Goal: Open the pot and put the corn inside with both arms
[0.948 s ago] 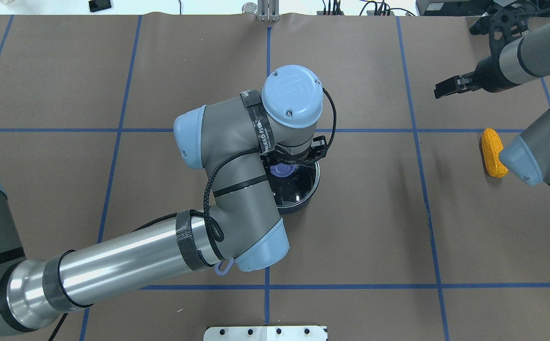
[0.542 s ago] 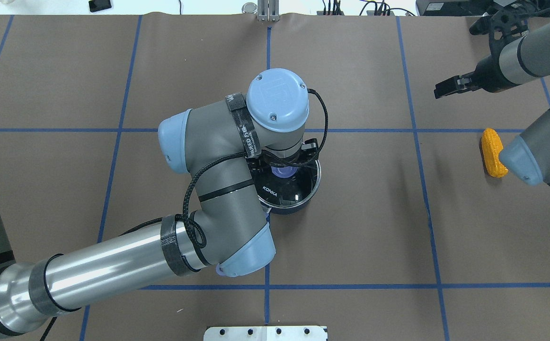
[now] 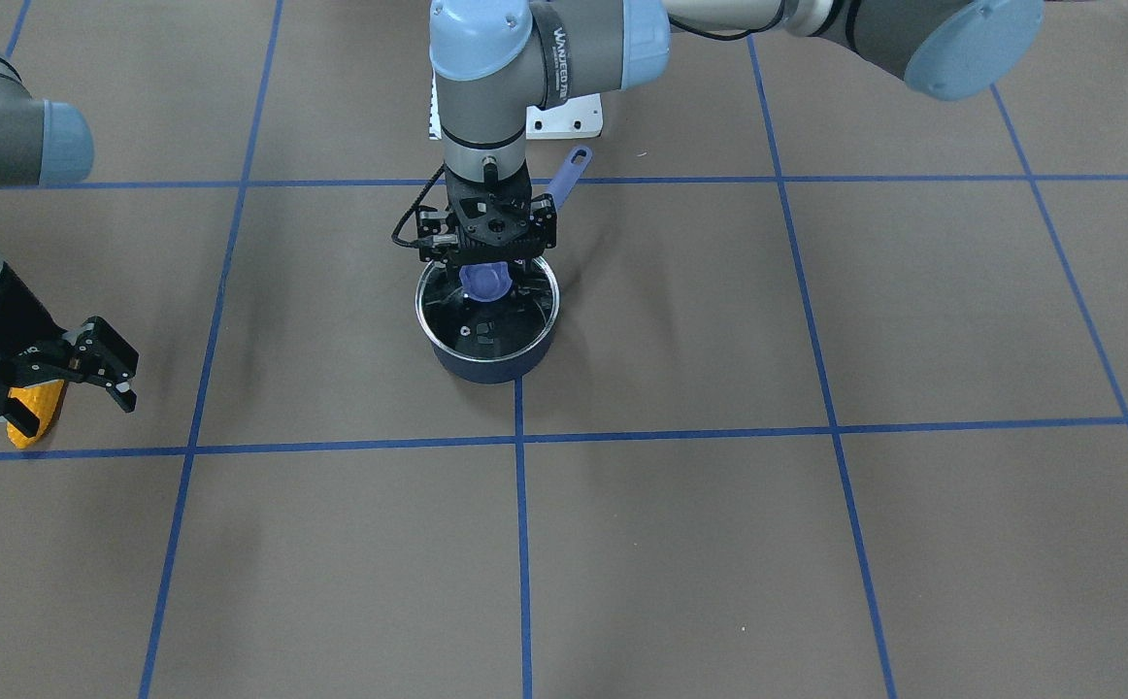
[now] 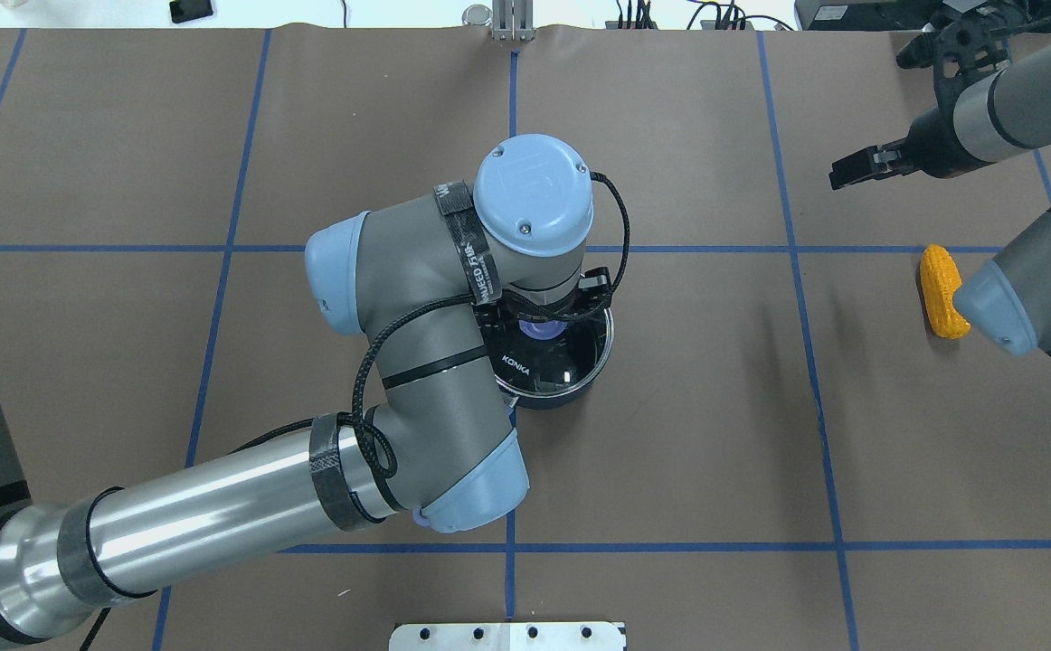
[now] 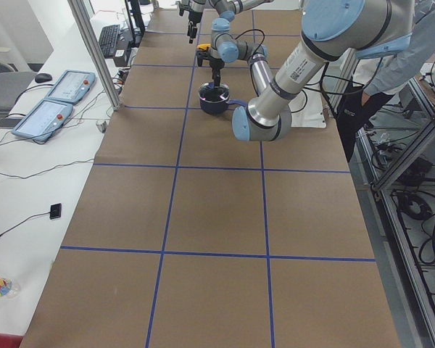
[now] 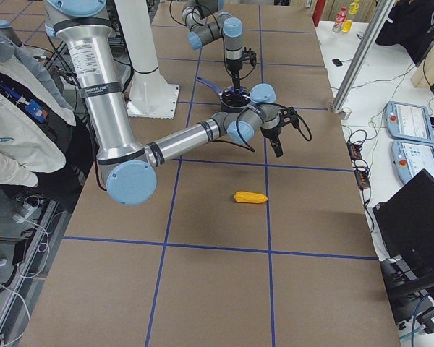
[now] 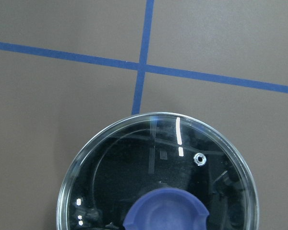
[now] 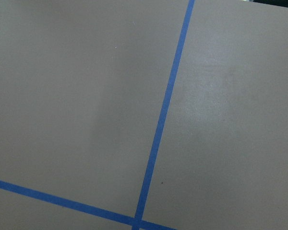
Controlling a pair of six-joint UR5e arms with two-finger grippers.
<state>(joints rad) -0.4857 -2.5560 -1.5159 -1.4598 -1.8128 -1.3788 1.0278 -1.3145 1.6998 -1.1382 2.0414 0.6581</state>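
Note:
A dark blue pot (image 3: 491, 364) with a glass lid (image 3: 486, 325) stands at the table's middle, also in the overhead view (image 4: 562, 393). My left gripper (image 3: 484, 264) hangs straight down over the lid, with its jaws apart on either side of the purple knob (image 3: 483, 282). The left wrist view shows the lid (image 7: 134, 163) seated and the knob (image 7: 165, 211) at the bottom edge. The corn (image 4: 942, 289) lies on the table at the right, partly hidden in the front view (image 3: 35, 417). My right gripper (image 4: 842, 170) is open and empty, raised and apart from the corn.
The pot's purple handle (image 3: 572, 170) points toward the robot's base. A white base plate (image 4: 507, 636) sits at the near table edge. Blue tape lines (image 8: 158, 129) cross the brown table cover. Operators stand by the table in the side views.
My left arm shifted left over the pot, then held nearly still. The lid stays on the pot. The right arm and the corn have not moved.

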